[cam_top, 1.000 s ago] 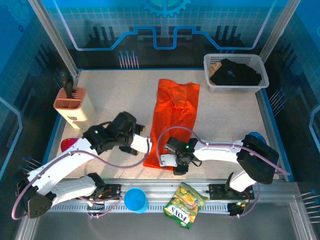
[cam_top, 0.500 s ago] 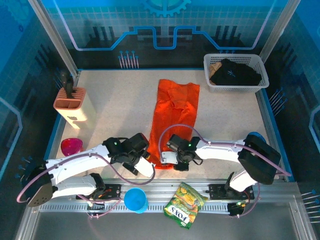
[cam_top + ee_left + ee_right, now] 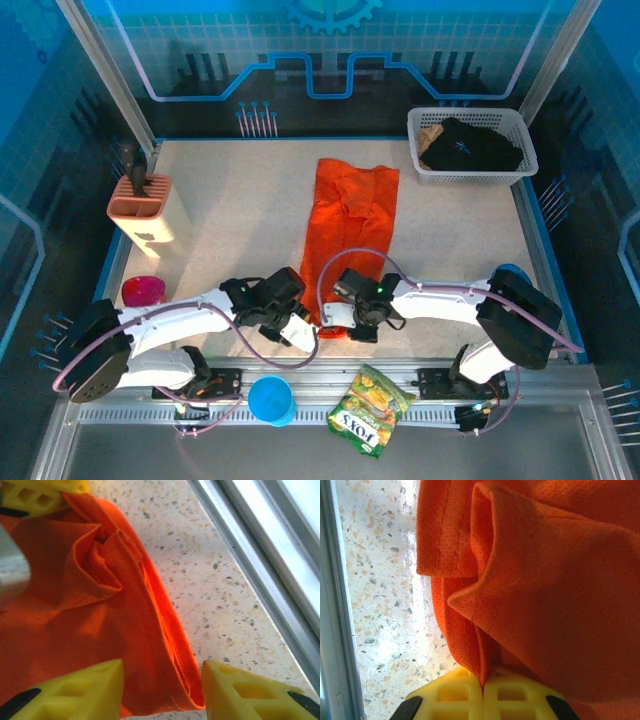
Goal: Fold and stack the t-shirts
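Orange t-shirt lengthwise at mid table, hem by near edge. Right gripper pinched tight on that hem; left gripper partly open, hem corner between its fingers.

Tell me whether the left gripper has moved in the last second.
Yes. The left gripper has shifted away from the knife block, nearer the front rail, reaching the orange t-shirt's near corner.

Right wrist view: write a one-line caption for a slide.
Right gripper shut on a fold of the orange shirt, on the speckled table.
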{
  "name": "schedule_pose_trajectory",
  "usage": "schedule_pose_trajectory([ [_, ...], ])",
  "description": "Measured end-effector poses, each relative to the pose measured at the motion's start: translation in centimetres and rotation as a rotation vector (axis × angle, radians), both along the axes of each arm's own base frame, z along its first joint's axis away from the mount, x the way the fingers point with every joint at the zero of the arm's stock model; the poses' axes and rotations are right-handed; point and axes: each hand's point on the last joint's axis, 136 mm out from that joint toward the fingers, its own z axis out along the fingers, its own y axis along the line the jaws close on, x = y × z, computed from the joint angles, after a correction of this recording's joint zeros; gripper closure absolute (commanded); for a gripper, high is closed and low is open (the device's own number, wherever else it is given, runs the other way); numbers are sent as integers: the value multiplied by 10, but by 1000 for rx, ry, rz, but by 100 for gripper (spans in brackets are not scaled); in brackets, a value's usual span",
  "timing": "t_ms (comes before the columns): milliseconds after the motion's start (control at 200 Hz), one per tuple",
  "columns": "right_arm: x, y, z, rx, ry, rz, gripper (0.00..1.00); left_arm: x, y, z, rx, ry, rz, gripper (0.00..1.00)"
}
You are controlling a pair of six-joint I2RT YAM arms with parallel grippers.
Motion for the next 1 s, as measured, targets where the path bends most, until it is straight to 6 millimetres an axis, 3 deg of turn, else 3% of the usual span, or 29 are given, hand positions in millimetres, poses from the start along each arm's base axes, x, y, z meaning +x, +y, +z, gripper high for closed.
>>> schedule_pose_trajectory([
  [200,0,0,0,0,-1,0,100,4,6,-10,34,14,4,40],
  [711,0,0,0,1,-1,-2,100,2,20,-34,102,64,11,36],
  [836,1,0,0,0,-3,-3,100,2,21,-37,108,86,13,42],
  [1001,2,-1,1,-3,-11,-4,100,-2,22,-40,140,136,14,58],
])
